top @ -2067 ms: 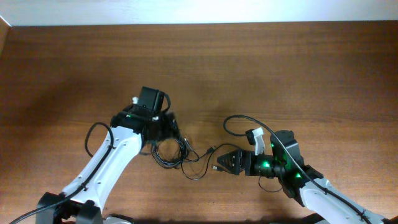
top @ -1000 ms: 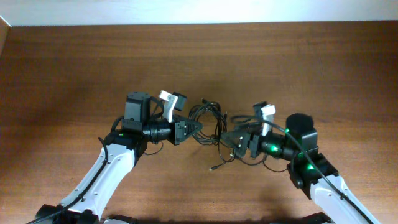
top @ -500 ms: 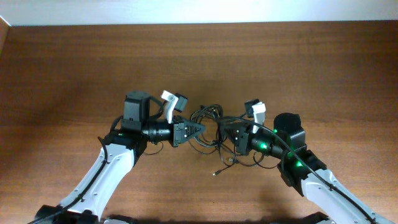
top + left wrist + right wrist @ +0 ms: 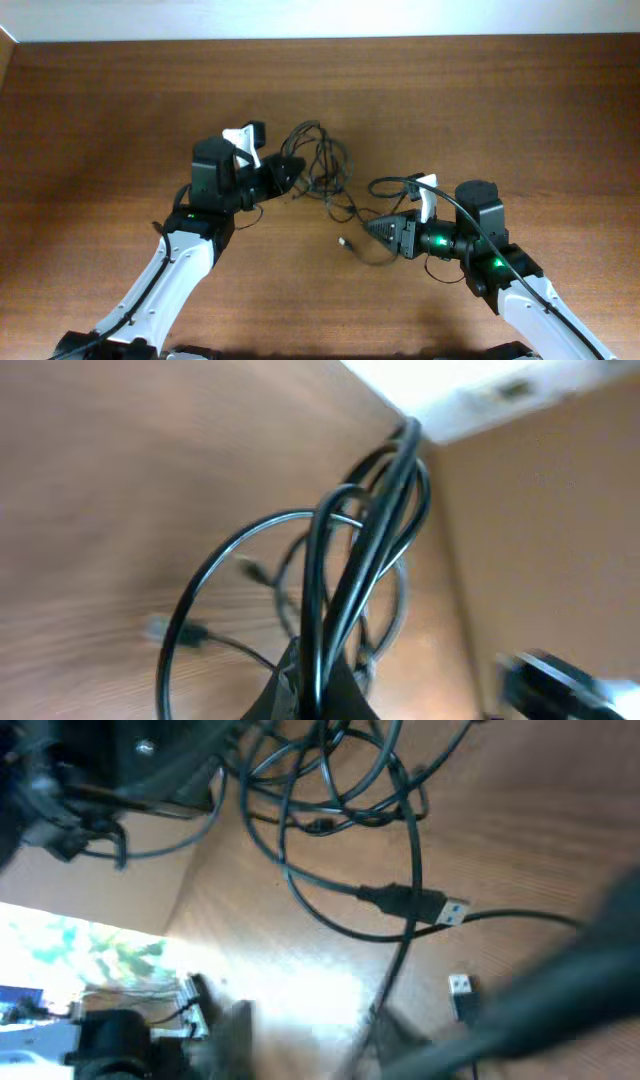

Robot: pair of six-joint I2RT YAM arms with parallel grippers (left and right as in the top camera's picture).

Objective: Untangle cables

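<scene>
Left gripper (image 4: 288,170) pinched the cables (image 4: 322,170) as a bunch above the table (image 4: 120,110), likely so loops hang loose | right gripper (image 4: 375,228) was opening, close to one strand | loose plug (image 4: 343,241) lay between arms.

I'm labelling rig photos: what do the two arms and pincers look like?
Both arms have white lower links and black wrist housings. The left pincer and right pincer are black and tapered, each topped by a white camera bracket. Green lights glow on the right arm; a thick black wire loops above it.
</scene>
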